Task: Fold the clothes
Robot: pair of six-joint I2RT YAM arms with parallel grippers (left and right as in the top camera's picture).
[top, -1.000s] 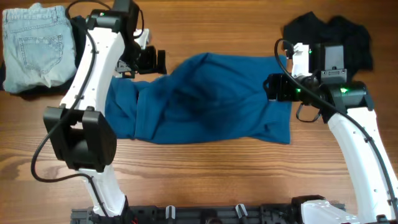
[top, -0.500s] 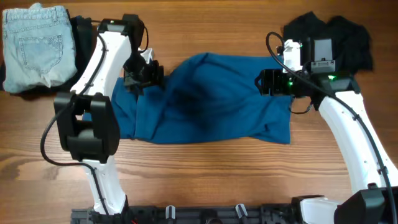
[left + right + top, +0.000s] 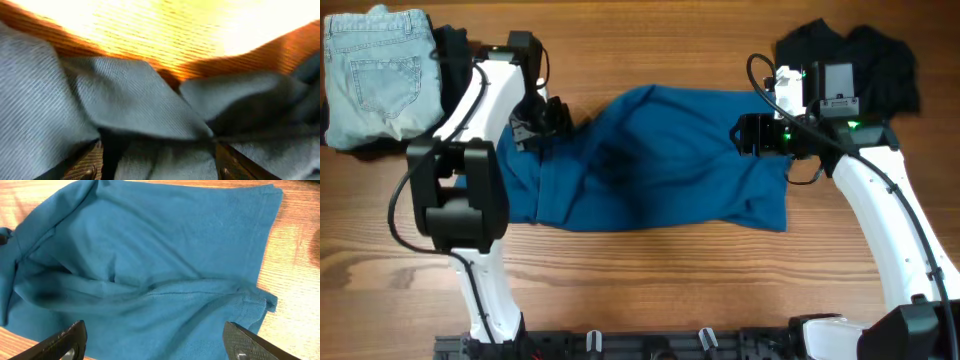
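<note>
A blue shirt (image 3: 650,160) lies crumpled and partly spread across the middle of the wooden table. My left gripper (image 3: 542,125) is low over the shirt's upper left edge. In the left wrist view its fingers (image 3: 160,167) are spread apart, with a fold of the blue cloth (image 3: 145,105) lying between and ahead of them. My right gripper (image 3: 750,135) hovers over the shirt's right part. In the right wrist view it (image 3: 155,345) is wide open and empty above the shirt (image 3: 150,255), whose hem corner lies at the right.
Folded light jeans (image 3: 375,75) lie at the far left corner on a dark garment (image 3: 448,50). A pile of black clothes (image 3: 860,55) sits at the far right, behind my right arm. Bare wood (image 3: 650,280) runs along the front.
My left gripper has come down and slightly toward the front onto the shirt's upper left edge. My right gripper shifted a little left over the shirt, then held still.
</note>
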